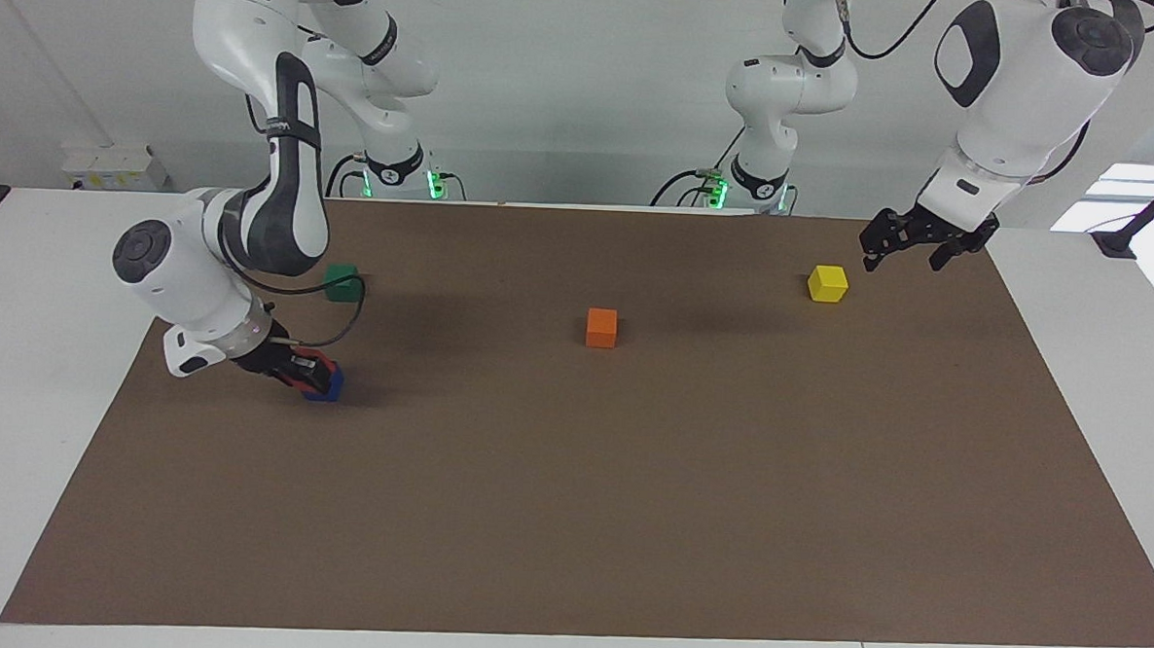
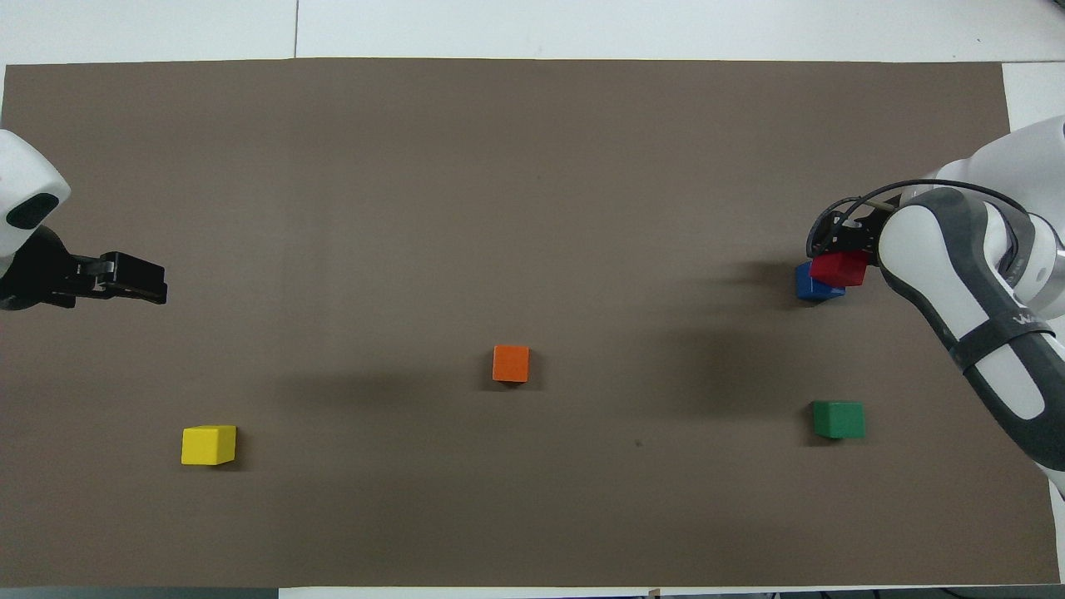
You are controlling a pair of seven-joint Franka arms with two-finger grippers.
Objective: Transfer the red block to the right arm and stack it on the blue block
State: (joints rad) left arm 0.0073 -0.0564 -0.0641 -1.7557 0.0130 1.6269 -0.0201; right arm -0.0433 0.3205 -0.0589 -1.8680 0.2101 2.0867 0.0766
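Now | right gripper clamps red block, half-hiding blue block | left gripper open, empty

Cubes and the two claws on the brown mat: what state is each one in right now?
red block: gripped by the right gripper, on top of the blue block
blue block: on the mat, under the red block
right gripper: shut on the red block
left gripper: open, empty, waiting in the air
green block: loose on the mat
orange block: loose on the mat
yellow block: loose on the mat
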